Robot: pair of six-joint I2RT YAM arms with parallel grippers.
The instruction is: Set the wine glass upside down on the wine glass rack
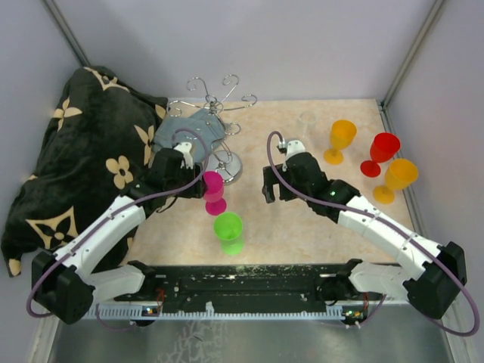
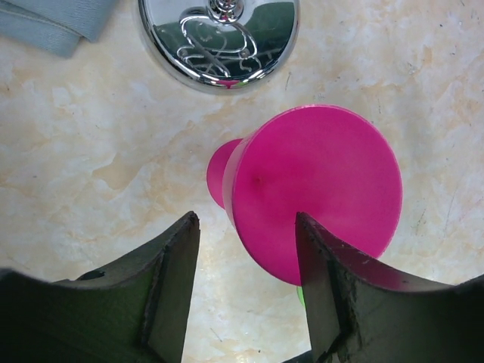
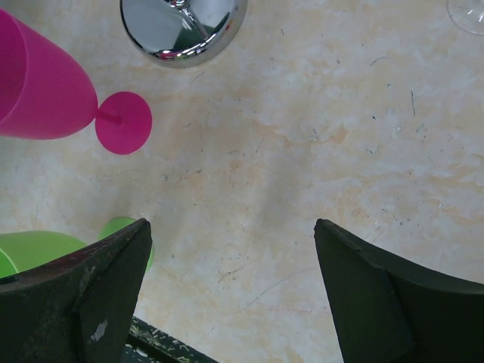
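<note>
The wine glass [image 1: 212, 187] is magenta plastic and stands upright on the table just in front of the wine glass rack [image 1: 224, 102], a silver wire stand with curled loops and a round shiny base [image 2: 219, 38]. In the left wrist view I look down into the glass bowl [image 2: 318, 181]. My left gripper [image 2: 246, 219] is open above the glass, and its right finger [image 2: 340, 295] overlaps the rim. My right gripper [image 3: 233, 227] is open and empty over bare table, right of the glass [image 3: 45, 83] and the rack base [image 3: 184, 26].
A green glass [image 1: 228, 227] stands in front of the magenta one. Two yellow glasses [image 1: 341, 136] [image 1: 399, 175] and a red one [image 1: 384, 149] stand at the right, a clear glass [image 1: 308, 119] behind. A grey cloth [image 1: 189, 128] and a black flowered blanket [image 1: 83, 151] lie at the left.
</note>
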